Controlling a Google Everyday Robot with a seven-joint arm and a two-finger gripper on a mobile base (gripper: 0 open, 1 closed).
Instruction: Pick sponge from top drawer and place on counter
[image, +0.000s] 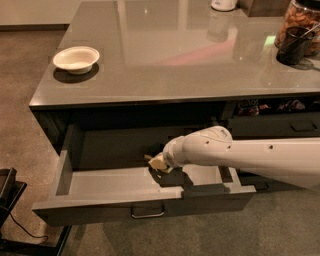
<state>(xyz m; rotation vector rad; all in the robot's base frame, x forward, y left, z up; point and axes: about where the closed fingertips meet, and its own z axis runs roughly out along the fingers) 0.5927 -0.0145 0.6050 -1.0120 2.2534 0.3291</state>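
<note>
Arm (260, 156) stretches from the right into open top drawer (100, 209)
Gripper (162, 161) low inside, sponge (156, 163) at its tip; grasp cannot be told

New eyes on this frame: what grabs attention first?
The big white arm stretches in from the right into the open top drawer, with its claw low inside, right at the sponge. After that, the white bowl stands out on the glossy counter, near its front left corner.
</note>
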